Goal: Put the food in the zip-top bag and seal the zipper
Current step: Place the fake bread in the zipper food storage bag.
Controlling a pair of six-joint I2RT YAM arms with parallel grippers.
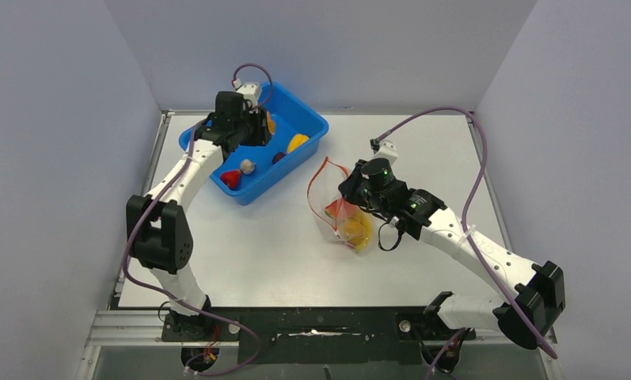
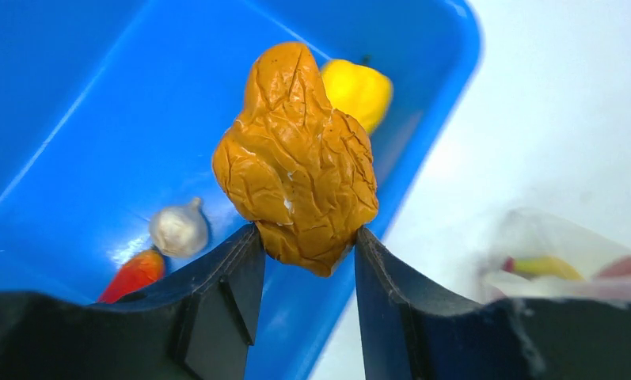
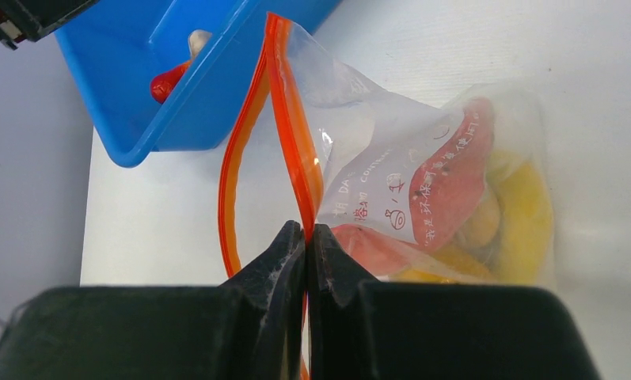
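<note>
While the left gripper [image 2: 308, 237] pinches a wrinkled orange-brown plastic lump [image 2: 296, 158] by its lower end, most of the lump juts out past the fingertips, over the blue rectangular plastic tub [image 2: 58, 95] at the far left corner of the white table [image 1: 241, 253]. A white garlic [image 2: 179, 228], a red chili [image 2: 134, 273] and a yellow piece [image 2: 358, 91] lie in that tub. The right gripper [image 3: 306, 233] is clamped tight on the red-orange zipper strip [image 3: 292, 142] of the clear floppy plastic bag [image 3: 375, 150], whose mouth gapes. The bag lies near the table's middle, close to the tub, with a pink-red slice [image 3: 454, 182] and a yellow banana [image 3: 534, 214] inside, just beyond the fingertips.
</note>
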